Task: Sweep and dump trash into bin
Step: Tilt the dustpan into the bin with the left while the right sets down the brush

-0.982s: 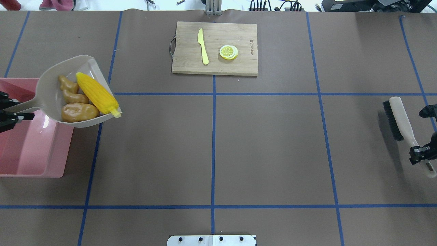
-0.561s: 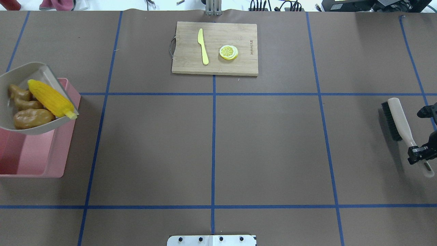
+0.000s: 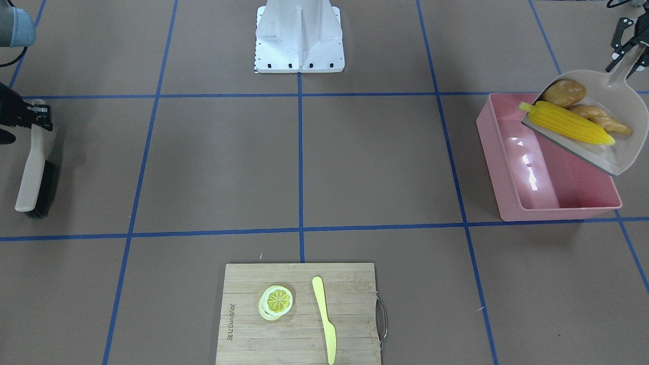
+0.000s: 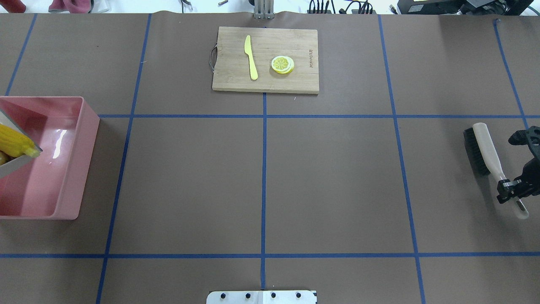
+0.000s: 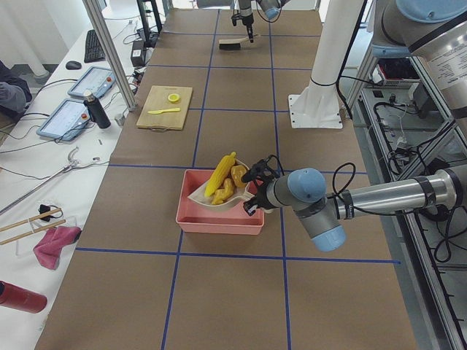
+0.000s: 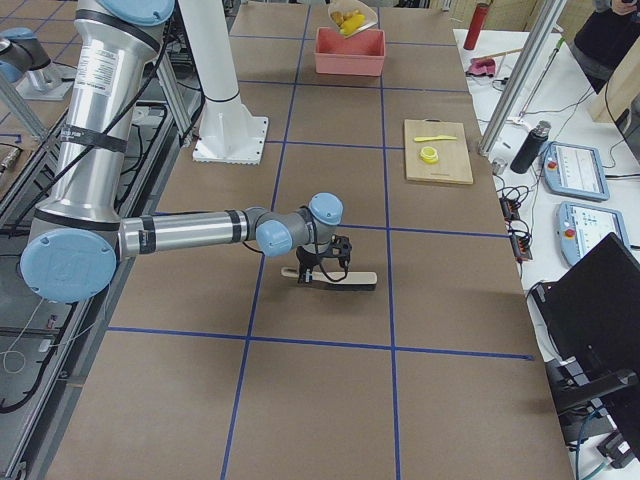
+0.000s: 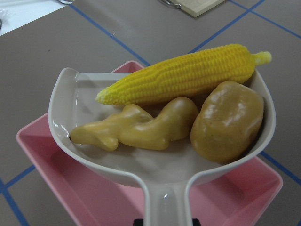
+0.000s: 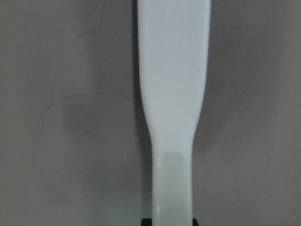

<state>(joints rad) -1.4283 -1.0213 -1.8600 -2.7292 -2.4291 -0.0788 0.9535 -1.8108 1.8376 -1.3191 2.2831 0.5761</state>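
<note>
Now the sweeping looks finished and the dump is in hand. The left gripper [image 3: 624, 53] is clenched on the handle of the beige plastic dustpan [image 7: 80, 101], which hangs over the large pink rectangular plastic bin [image 4: 86, 160] at the table's left end. All three pieces of trash lie in the pan, none in the bin.

The yellow toy corn cob [image 7: 183, 75] lies crosswise to the handle, its long axis along the pan's open lip. Its stalk nub juts past one corner of that lip, out over the bin. Nearer the handle, the tan knobby toy ginger root [image 7: 136, 127] runs roughly parallel to the corn, touching the brown oval toy potato [image 7: 228, 120] beside it.

The next move probably calls for a wrist roll that drops the lip inside the bin's rim, so the corn slides off first and frees the other two.

Far off at the right end, the right gripper [image 4: 512, 190] grasps the handle of the beige brush with black bristles [image 4: 483, 143], which lies on the table.
</note>
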